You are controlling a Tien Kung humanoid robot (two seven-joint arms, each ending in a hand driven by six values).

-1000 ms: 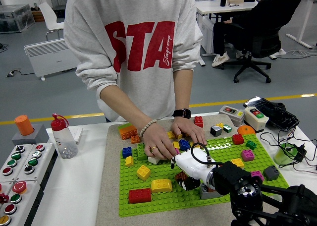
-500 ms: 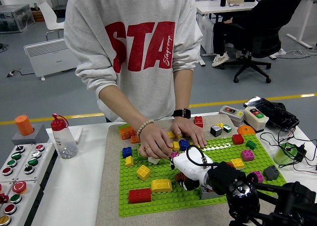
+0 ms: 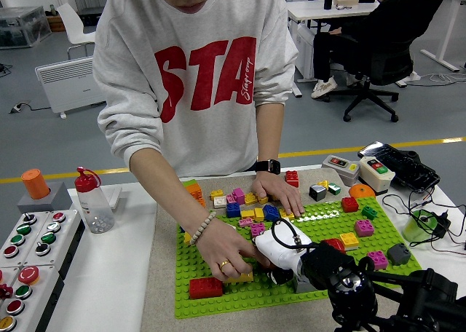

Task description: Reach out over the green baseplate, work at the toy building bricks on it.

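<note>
A: Right hand [image 3: 279,253]?
B: White, low over the green baseplate [image 3: 218,299] front-centre. Fingers hidden, can't tell if it grips anything.
A: Bricks?
B: Red brick [image 3: 205,287] on the plate well left of the hand, yellow brick [image 3: 242,277] just left of it, partly under a person's hand [image 3: 227,250] that presses down touching the robot hand's left side. More bricks behind it.
A: Other person's hand [image 3: 278,195]?
B: Resting on the bricks beyond the hand, at the plate's far edge.
A: Left arm?
B: Not visible. Plate sits on the counter [image 3: 109,274].
</note>
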